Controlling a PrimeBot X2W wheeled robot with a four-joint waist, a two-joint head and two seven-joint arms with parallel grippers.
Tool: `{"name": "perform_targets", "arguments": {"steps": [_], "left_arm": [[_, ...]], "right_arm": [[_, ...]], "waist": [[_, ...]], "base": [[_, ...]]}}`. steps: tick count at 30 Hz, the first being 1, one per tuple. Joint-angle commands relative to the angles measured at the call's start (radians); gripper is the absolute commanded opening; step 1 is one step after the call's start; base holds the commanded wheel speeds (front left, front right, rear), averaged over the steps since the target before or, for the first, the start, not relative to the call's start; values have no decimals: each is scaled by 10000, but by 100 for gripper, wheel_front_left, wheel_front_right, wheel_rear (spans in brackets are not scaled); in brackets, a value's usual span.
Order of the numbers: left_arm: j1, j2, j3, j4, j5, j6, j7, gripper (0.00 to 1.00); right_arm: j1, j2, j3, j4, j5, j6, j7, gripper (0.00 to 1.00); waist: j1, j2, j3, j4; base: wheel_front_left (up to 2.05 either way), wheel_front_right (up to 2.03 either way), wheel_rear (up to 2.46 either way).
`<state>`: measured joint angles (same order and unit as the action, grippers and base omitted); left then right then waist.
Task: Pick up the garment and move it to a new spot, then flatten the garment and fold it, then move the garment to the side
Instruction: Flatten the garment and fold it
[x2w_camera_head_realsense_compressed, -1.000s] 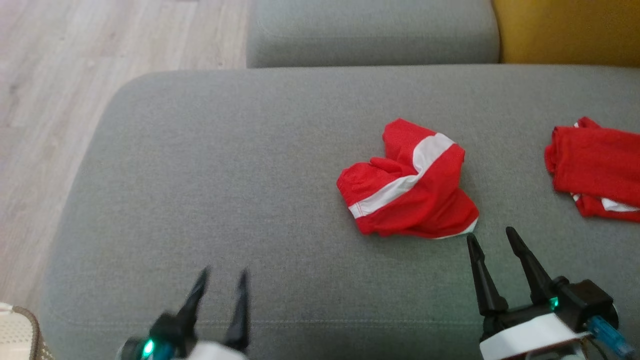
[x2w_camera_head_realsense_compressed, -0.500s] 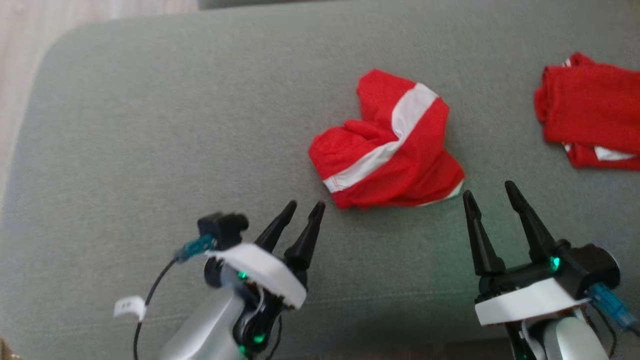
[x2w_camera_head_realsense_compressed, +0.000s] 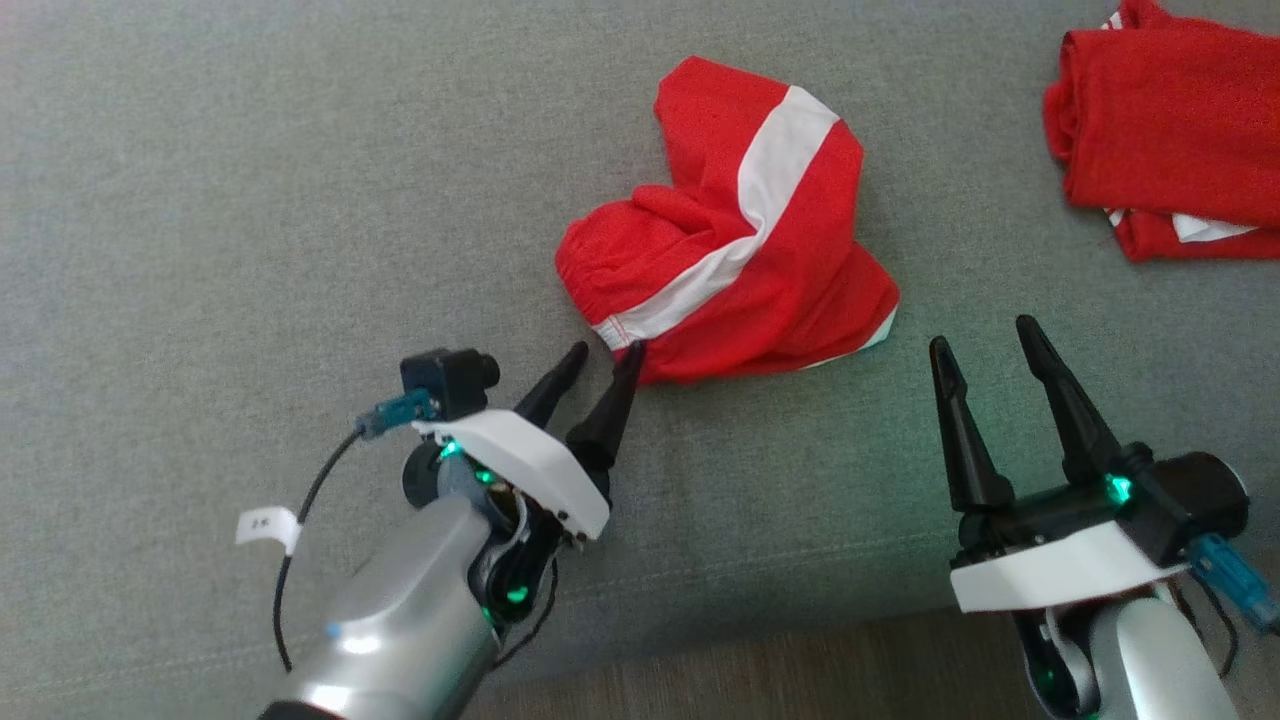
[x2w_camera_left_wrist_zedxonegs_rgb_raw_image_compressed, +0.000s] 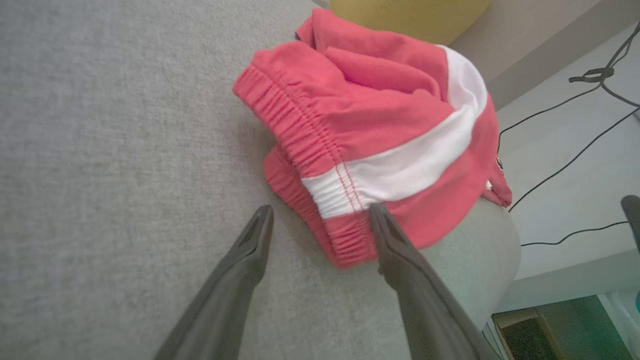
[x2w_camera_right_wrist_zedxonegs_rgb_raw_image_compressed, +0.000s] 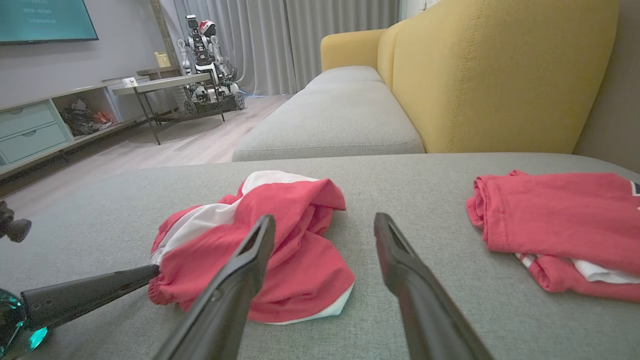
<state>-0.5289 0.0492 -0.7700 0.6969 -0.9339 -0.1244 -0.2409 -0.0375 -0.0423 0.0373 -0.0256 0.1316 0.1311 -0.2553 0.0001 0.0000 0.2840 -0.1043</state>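
Garment (x2w_camera_head_realsense_compressed: 740, 250) in red with a white stripe lies crumpled on the grey sofa cushion (x2w_camera_head_realsense_compressed: 250, 200), toward one o'clock from the middle of the head view. The left gripper (x2w_camera_head_realsense_compressed: 608, 350) sits at seven o'clock from it, fingers spread and pointing toward one o'clock. One fingertip is right at the cloth's near edge and the other is over bare cushion. In the left wrist view the left gripper (x2w_camera_left_wrist_zedxonegs_rgb_raw_image_compressed: 321, 210) has its jaws apart, with the gathered elastic waistband (x2w_camera_left_wrist_zedxonegs_rgb_raw_image_compressed: 295, 125) of the garment (x2w_camera_left_wrist_zedxonegs_rgb_raw_image_compressed: 380, 115) reaching down between the tips. Nothing is pinched.

The right gripper (x2w_camera_head_realsense_compressed: 982, 335) stands at four o'clock from the garment, fingers parted wide and holding nothing, its tips just clear of the cloth. From the right wrist view, the right gripper (x2w_camera_right_wrist_zedxonegs_rgb_raw_image_compressed: 325, 219) points over the garment (x2w_camera_right_wrist_zedxonegs_rgb_raw_image_compressed: 310, 270), which lies between eight and nine o'clock from the fingertips. A folded red pile (x2w_camera_right_wrist_zedxonegs_rgb_raw_image_compressed: 560, 220) rests at two o'clock, well apart from the crumpled one. That folded red pile (x2w_camera_head_realsense_compressed: 1170, 120) lies at two o'clock in the head view. A yellow backrest (x2w_camera_right_wrist_zedxonegs_rgb_raw_image_compressed: 500, 75) rises behind the cushion.
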Motion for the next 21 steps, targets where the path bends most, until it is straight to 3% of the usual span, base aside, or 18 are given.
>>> {"name": "perform_targets", "arguments": {"steps": [1,8,9,10,11,13,14,21], "left_arm": [[-403,30,192,-93,-27,-62,-137,100],[-876,23,-126,152,-472,-62,-194,100],[-902,24,-201,121,-550,-62,-197,93],[-919,35,-291,93,-612,-62,-199,78],[-929,59,-384,57,-667,-62,-201,53],[-920,125,-485,-25,-747,-62,-204,15],[-899,164,-524,-72,-763,-63,-204,0],[-339,614,-324,-723,-277,-63,-206,0]], "right_arm": [[-379,-79,206,-366,-69,-4,-65,100],[-500,-79,205,-410,-104,-4,-65,100],[-504,-79,201,-405,-115,-4,-65,100],[-503,-79,193,-396,-123,-4,-65,100],[-502,-79,185,-386,-125,-4,-65,100],[-497,-79,157,-373,-133,-4,-65,100],[-490,-79,140,-365,-139,-4,-65,100],[-371,-79,139,-321,-163,-4,-65,100]], "waist": [[-1,0,39,-22],[-1,0,236,-36],[-1,0,245,-29],[-1,0,246,-17],[-1,0,244,-7],[-1,0,212,20],[-1,0,177,37],[-1,0,-222,322]], "base": [[0,0,0],[0,0,0],[0,0,0],[0,0,0],[0,0,0],[0,0,0],[0,0,0],[0,0,0]]}}
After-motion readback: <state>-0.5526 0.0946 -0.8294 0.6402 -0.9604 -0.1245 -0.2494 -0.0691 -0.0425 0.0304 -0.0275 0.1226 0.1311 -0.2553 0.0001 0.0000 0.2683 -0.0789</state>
